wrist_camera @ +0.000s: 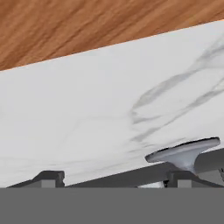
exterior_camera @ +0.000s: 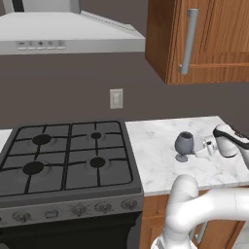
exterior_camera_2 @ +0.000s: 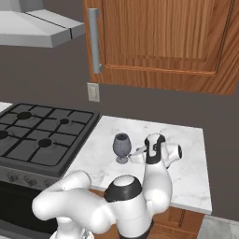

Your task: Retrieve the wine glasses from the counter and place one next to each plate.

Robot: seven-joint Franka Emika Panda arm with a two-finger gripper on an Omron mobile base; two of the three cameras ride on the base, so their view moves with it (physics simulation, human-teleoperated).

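Where the white arm rises at the front of both base views, it bends forward and reaches out low over the bench [exterior_camera: 160, 160], a white marble slab with grey veins above brown wooden cabinets. At its end the hand [exterior_camera: 203, 148] lies level with the slab and points sideways at a wine glass [exterior_camera: 184, 145] — a dark grey, round-bowled glass standing upright near the middle of the marble. From the left base view the fingertips sit just beside the stem; whether they touch it, or whether the hand is open or closed, I cannot tell. Seen from the hand's own camera, the glass's disc foot [wrist_camera: 183, 151] rests on the marble close above the right fingertip [wrist_camera: 183, 177]. Left of the bench sits a dark gas stove [exterior_camera: 65, 158] with four burners. Farther back — on the grey wall — is a pale outlet plate [exterior_camera: 116, 98], with a steel range hood [exterior_camera: 68, 31] and a wooden wall cabinet [exterior_camera: 204, 39] above.
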